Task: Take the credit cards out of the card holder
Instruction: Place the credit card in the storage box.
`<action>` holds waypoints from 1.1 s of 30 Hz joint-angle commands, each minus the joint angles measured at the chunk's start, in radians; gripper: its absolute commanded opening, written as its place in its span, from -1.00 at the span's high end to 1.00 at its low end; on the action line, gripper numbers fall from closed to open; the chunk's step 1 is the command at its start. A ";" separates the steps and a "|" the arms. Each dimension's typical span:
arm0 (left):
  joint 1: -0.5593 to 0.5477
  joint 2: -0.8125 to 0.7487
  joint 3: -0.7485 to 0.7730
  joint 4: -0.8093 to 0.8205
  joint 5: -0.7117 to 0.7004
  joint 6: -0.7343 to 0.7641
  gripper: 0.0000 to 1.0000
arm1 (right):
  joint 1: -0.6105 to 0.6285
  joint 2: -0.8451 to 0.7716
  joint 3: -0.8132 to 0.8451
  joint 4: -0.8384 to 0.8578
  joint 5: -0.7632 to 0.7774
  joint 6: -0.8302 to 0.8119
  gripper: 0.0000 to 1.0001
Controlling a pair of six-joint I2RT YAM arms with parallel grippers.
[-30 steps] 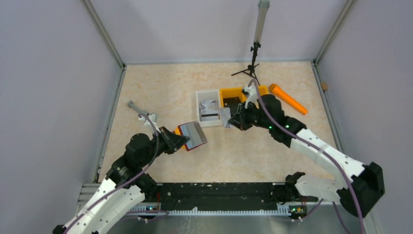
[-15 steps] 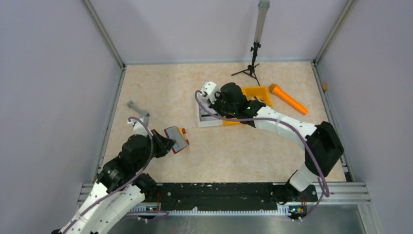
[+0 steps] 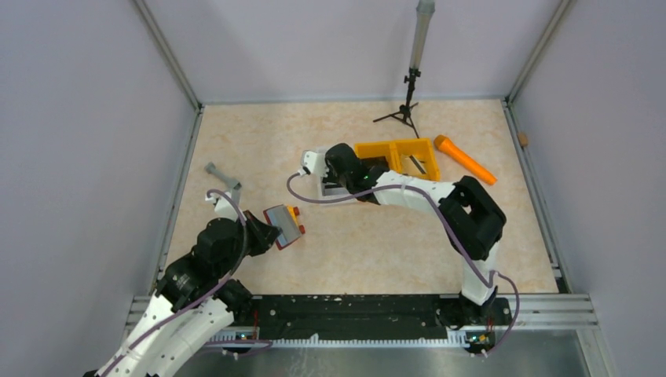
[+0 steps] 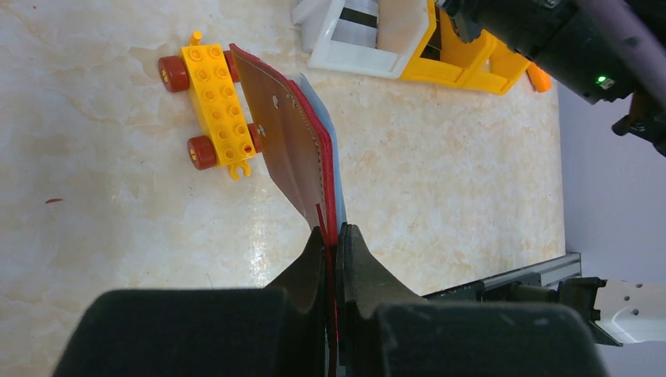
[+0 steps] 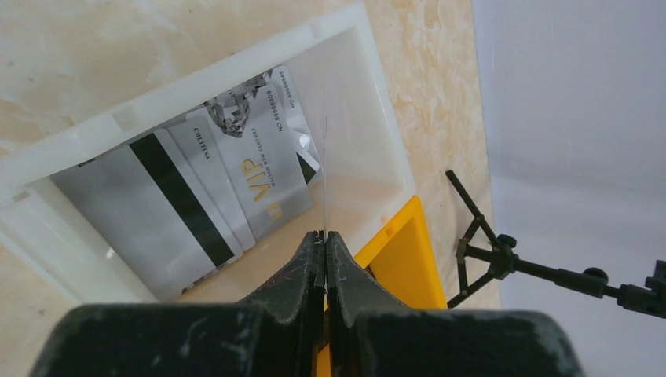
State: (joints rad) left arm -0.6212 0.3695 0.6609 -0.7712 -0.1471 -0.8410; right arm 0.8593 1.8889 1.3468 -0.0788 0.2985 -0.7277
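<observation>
on the left, pinching the card holder (image 4: 287,149) by its near edge in the tightly closed left gripper (image 4: 331,236), now drawn back toward the left arm and sitting just beside the toy block (image 4: 214,94). standing it on edge, long axis running away from the fingers, with no telling whether anything remains inside. on the right, clamping one thin card (image 5: 324,173) edge-on in the closed right gripper (image 5: 324,236), having swung from mid-table to over the white tray (image 5: 353,102) and the credit cards (image 5: 196,188) lying there. pointing its length straight out from the fingertips, probably nearing release.
</observation>
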 commanded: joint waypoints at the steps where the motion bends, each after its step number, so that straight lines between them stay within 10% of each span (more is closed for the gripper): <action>1: 0.005 0.005 0.025 0.061 0.000 0.012 1.00 | 0.026 0.041 0.056 0.071 0.120 -0.130 1.00; 8: 0.005 0.006 0.006 0.082 0.018 0.002 1.00 | 0.045 0.105 0.026 0.169 0.194 -0.242 0.99; 15: 0.005 -0.007 0.000 0.075 0.020 0.000 1.00 | 0.047 0.090 0.049 0.116 0.114 -0.178 0.22; 19: 0.006 -0.008 0.002 0.077 0.029 0.000 1.00 | 0.049 0.022 0.055 0.089 0.060 -0.117 0.16; 33: 0.005 0.010 -0.135 0.411 0.354 -0.025 1.00 | 0.048 -0.456 -0.232 -0.027 -0.236 0.617 -0.56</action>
State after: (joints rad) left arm -0.6212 0.3649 0.5716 -0.6094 0.0216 -0.8497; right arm 0.8951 1.5398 1.2194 -0.0925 0.1806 -0.3904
